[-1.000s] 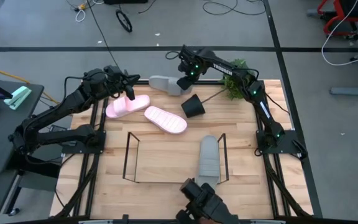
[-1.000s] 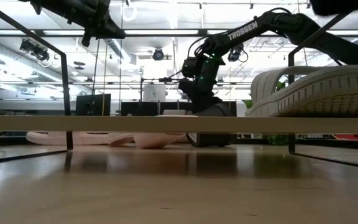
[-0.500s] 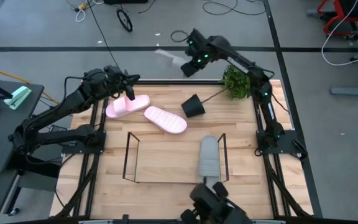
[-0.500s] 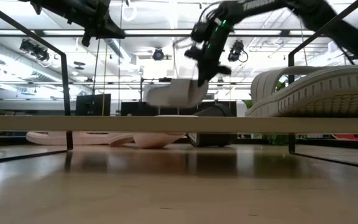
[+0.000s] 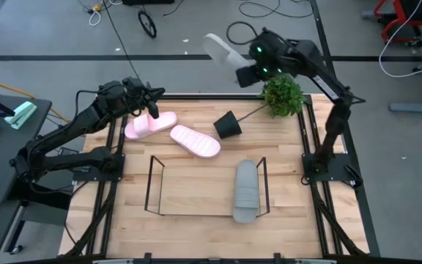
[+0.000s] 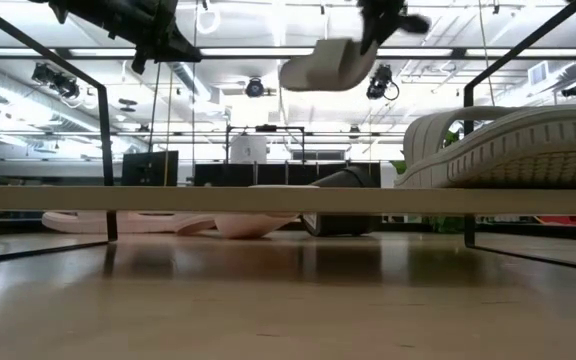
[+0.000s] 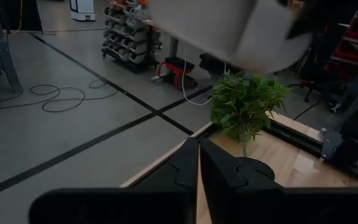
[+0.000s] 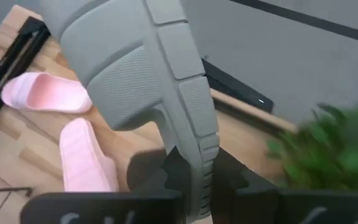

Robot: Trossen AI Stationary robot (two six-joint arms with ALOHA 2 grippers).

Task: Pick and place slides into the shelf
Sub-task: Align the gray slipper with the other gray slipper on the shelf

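Right gripper [image 5: 246, 67] pinching a grey slide [image 5: 222, 50] high beyond the worktop's [image 5: 196, 176] far edge, left gripper [image 5: 152, 110] pressed together above a pink slide [image 5: 149, 125], second pink slide [image 5: 195, 141] beside, another grey slide [image 5: 245, 191] in the shelf [image 5: 154, 187] at its right end.

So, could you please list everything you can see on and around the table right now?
Grey slides: two; one lying on the shelf's right end, one held in the air beyond the table's far edge.
Pink slides: two, pale pink; one at the far left of the table, one beside it nearer the middle.
Shelf: one, black wire, near middle of the table.
Plant pot: one, black, tipped on its side, far middle.
Plant: one, green, far right of the table.
Table: one, pale wood.
Right gripper: shut on the raised grey slide.
Left gripper: shut, above the far-left pink slide.
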